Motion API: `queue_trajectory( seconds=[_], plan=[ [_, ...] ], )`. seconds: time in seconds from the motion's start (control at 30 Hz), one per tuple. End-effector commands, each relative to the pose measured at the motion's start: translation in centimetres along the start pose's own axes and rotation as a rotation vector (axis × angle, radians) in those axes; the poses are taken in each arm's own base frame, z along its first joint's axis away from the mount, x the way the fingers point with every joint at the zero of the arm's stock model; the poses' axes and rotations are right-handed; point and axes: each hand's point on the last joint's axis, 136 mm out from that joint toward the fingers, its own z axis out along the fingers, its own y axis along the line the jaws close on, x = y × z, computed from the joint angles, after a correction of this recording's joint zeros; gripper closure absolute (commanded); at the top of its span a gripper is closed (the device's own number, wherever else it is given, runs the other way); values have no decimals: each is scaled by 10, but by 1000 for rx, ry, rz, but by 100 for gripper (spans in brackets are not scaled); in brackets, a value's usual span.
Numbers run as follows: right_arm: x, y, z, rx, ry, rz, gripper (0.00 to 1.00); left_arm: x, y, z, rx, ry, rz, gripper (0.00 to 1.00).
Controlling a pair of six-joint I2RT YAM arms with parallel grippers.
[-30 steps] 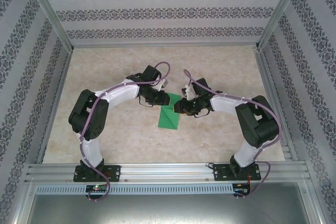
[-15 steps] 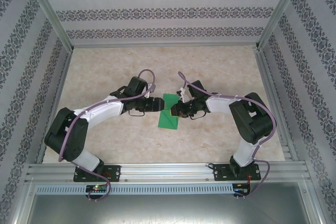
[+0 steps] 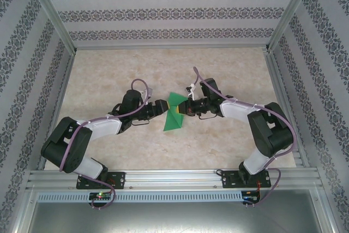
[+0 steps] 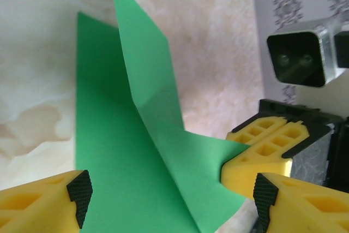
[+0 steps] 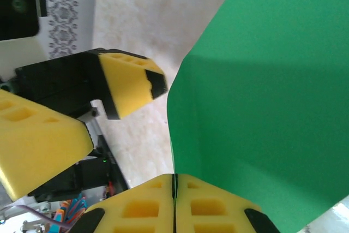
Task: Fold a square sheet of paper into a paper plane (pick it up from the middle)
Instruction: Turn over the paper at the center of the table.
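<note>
The square sheet of paper [image 3: 174,117] is bright green, creased, and lies at the table's middle with its far part raised off the surface. My right gripper [image 3: 184,108] is shut on the raised flap's right corner; in the right wrist view the sheet [image 5: 262,91] runs into the seam of the closed right gripper [image 5: 174,189]. My left gripper [image 3: 161,107] stands open at the sheet's left edge. In the left wrist view the left gripper [image 4: 173,199] straddles the sheet [image 4: 120,151] without touching it, and the right gripper's fingers [image 4: 262,156] pinch the corner.
A pale marbled tabletop [image 3: 109,75] spreads around the sheet. Patterned walls [image 3: 174,12] and metal posts close in the back and sides. An aluminium rail [image 3: 174,177] with both arm bases runs along the near edge.
My left gripper opened and let the sheet go while rising a little. My right gripper shut on the sheet's right corner, and the far flap now stands up.
</note>
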Motion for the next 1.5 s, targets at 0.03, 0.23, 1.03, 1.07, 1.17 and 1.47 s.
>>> queue_trajectory(
  seconds=[0.03,0.23,1.03,1.07,1.17,1.47],
  plan=[
    [-6,29,-12,-103,-19,-28,93,-26,-54,-12,212,-79,-15,19],
    [-16,48,-25,-172,-63,-33,93,-32,-66,-11,265,-80,-47,17],
    [-24,27,-41,-196,-127,43,94,-16,-100,15,336,90,-91,20],
    [-24,26,-40,-196,-127,44,93,-15,-99,16,335,93,-90,20],
    [-24,23,-40,-192,-128,52,93,-13,-99,17,331,110,-89,22],
    [-25,20,-39,-190,-129,61,93,-3,-88,22,277,160,-79,38]
  ],
)
